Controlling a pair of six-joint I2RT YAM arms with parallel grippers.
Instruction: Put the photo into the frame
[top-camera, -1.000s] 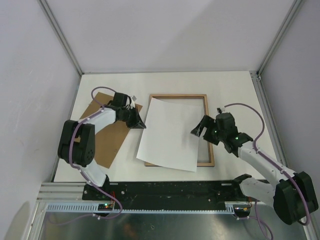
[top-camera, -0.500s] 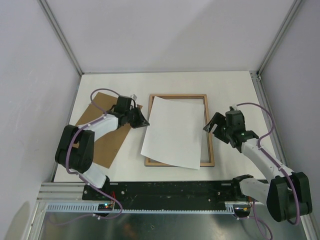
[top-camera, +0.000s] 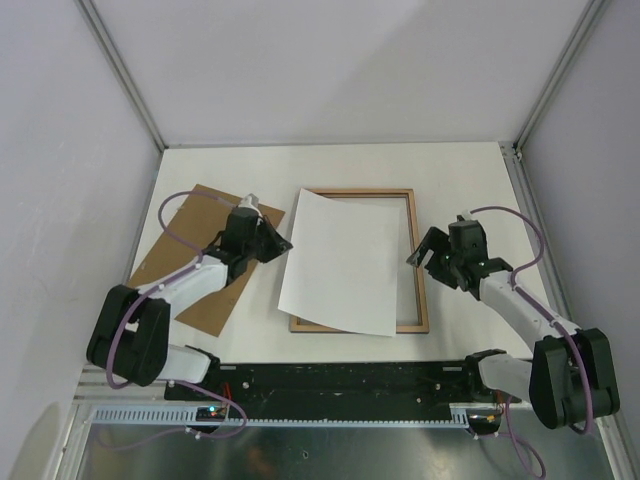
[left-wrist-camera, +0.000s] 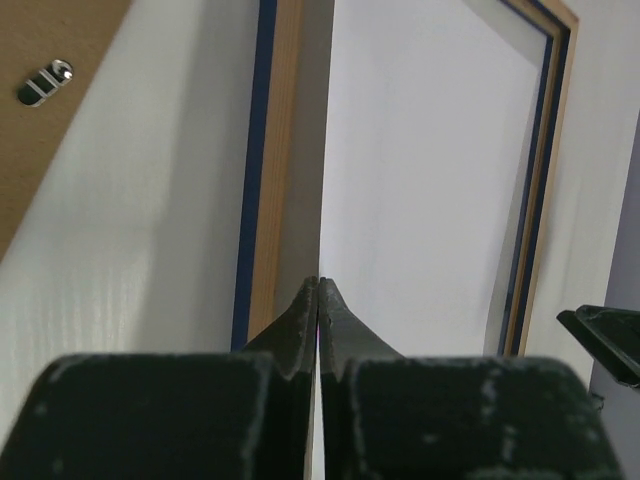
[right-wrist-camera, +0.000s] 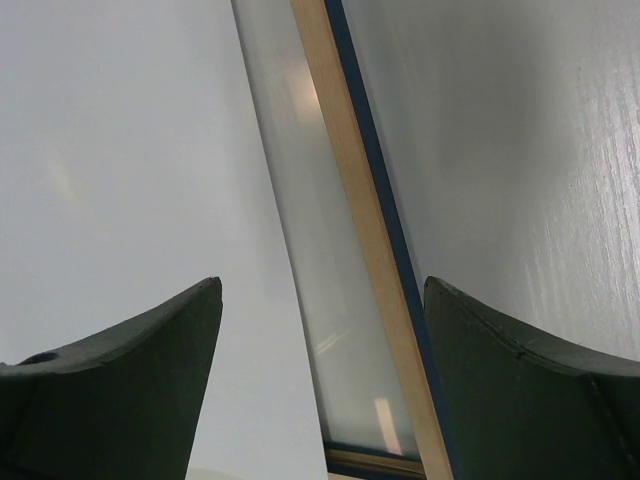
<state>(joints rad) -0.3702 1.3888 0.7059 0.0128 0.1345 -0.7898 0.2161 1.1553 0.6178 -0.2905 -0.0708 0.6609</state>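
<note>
The photo lies white side up, skewed across the frame, which rests wood side up on the table. Its left edge overhangs the frame's left rail. My left gripper is shut on that left edge. In the left wrist view the sheet's edge runs straight into the closed gripper, with the photo on the right and the frame rail on the left. My right gripper stands open over the frame's right rail, holding nothing; the photo is under its left finger.
The brown cardboard backing board lies left of the frame, under my left arm, with a small metal clip on it. Aluminium posts and grey walls close in the white table.
My right gripper drew back rightward off the photo's right edge to the frame's rail. The left arm swung its elbow left, and the photo settled a little further back and shifted slightly left.
</note>
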